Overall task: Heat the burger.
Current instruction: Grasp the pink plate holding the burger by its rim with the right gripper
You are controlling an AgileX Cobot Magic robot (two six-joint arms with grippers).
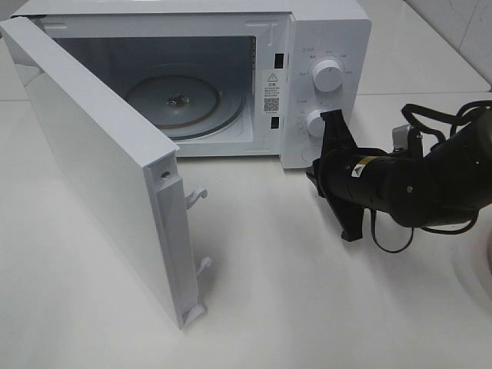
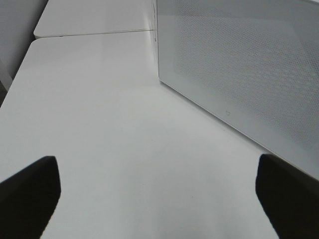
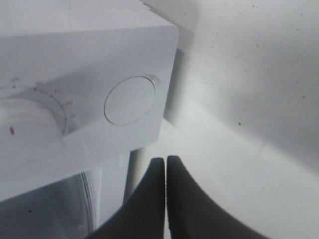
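The burger is out of view in every frame. A white microwave (image 1: 323,31) stands at the back of the table with its door (image 1: 92,161) swung wide open to the left. Its glass turntable (image 1: 184,100) is bare. My right gripper (image 1: 312,172) is shut with nothing in it, close to the microwave's lower front right corner, below the lower dial (image 1: 315,123). In the right wrist view the shut fingertips (image 3: 164,160) sit just short of the round button (image 3: 130,99). My left gripper (image 2: 157,199) is open and empty above the bare table, beside the door's outer face (image 2: 239,64).
The upper dial (image 1: 329,74) sits on the control panel. Two white latch hooks (image 1: 197,195) stick out of the door's edge. White tabletop (image 1: 292,292) spreads in front of the microwave. A seam (image 2: 94,33) divides two table sections.
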